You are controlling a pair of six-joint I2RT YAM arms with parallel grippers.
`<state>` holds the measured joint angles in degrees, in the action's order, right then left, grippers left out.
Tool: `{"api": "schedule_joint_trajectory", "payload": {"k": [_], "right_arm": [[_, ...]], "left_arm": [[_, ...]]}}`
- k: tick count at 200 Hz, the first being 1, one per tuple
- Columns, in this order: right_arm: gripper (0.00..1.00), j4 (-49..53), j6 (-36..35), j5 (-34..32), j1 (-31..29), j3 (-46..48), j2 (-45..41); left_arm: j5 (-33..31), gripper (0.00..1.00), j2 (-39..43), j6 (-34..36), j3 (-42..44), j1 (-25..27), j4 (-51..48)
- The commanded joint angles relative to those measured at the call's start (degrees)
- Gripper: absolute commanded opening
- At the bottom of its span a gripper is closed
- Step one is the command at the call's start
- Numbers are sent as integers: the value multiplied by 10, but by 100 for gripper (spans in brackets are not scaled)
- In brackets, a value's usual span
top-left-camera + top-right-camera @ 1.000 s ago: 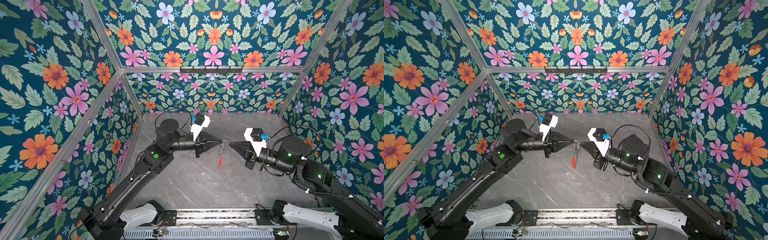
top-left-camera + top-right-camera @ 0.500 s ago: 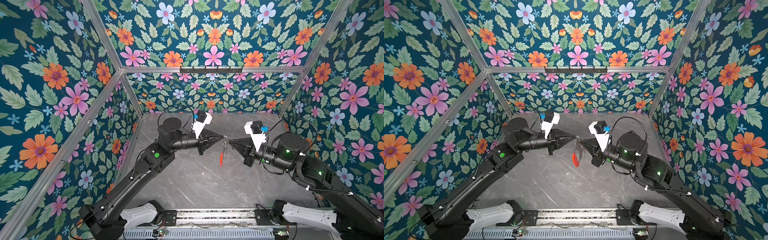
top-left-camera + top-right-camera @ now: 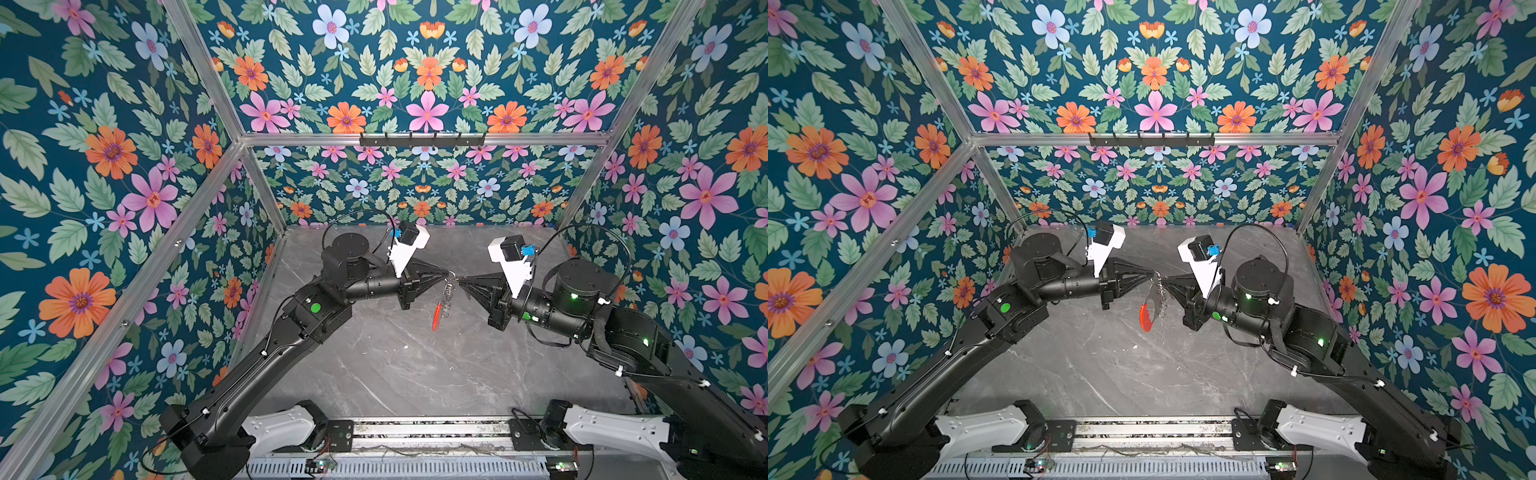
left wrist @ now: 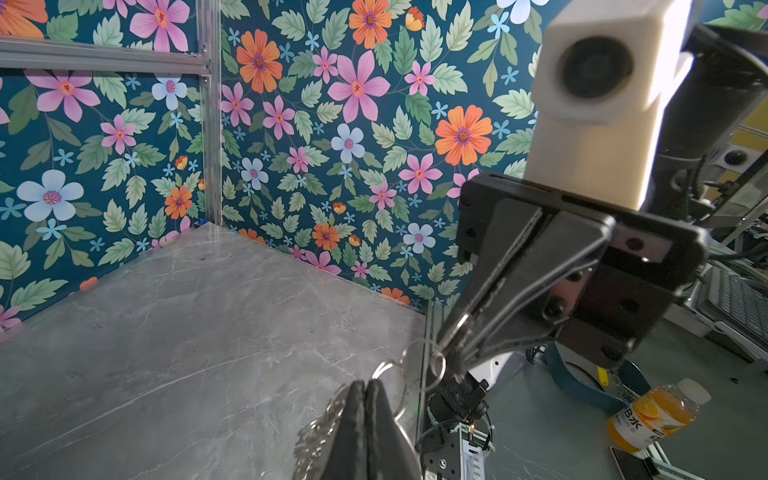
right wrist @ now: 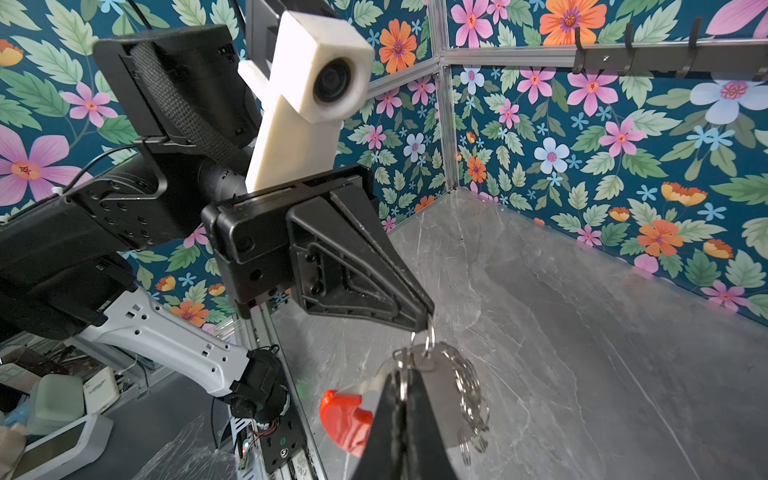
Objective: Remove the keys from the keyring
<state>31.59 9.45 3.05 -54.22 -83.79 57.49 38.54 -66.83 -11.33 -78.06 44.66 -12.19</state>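
Note:
My left gripper (image 3: pixel 450 274) and right gripper (image 3: pixel 460 279) meet tip to tip in mid-air over the grey table (image 3: pixel 395 374); both top views show this. The keyring (image 3: pixel 440 305), a grey crescent plate with a red strip (image 3: pixel 1145 318) and a fringe of silver loops, hangs below them. In the left wrist view my left gripper (image 4: pixel 366 388) is shut on a wire ring (image 4: pixel 386 368). Seen from the right wrist, my right gripper (image 5: pixel 405 386) is shut on a ring at the top of the plate (image 5: pixel 442 388). The keys cannot be told apart from the rings.
Floral walls close in the table on the left, back and right. A black hook rail (image 3: pixel 422 139) runs along the back wall high up. The arm bases and a metal rail (image 3: pixel 415 432) line the front edge. An orange drink bottle (image 4: pixel 652 415) lies outside the cell.
Both grippers stay shut and have shifted slightly up and toward the back wall together. The hanging keyring swung between them and now hangs edge-on again.

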Motion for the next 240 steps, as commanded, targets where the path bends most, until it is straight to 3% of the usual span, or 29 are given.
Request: {"api": "schedule_joint_trajectory", "payload": {"k": [1,150,240], "right_arm": [[0,-34,8,14,-1,-18,3],[0,9,-19,5,-1,-68,24],[0,21,-34,57,-1,-90,40]], "left_arm": [[-53,0,-5,23,-4,4,-50],[59,0,-18,68,-7,15,-83],[94,0,-28,82,-5,15,-80]]}}
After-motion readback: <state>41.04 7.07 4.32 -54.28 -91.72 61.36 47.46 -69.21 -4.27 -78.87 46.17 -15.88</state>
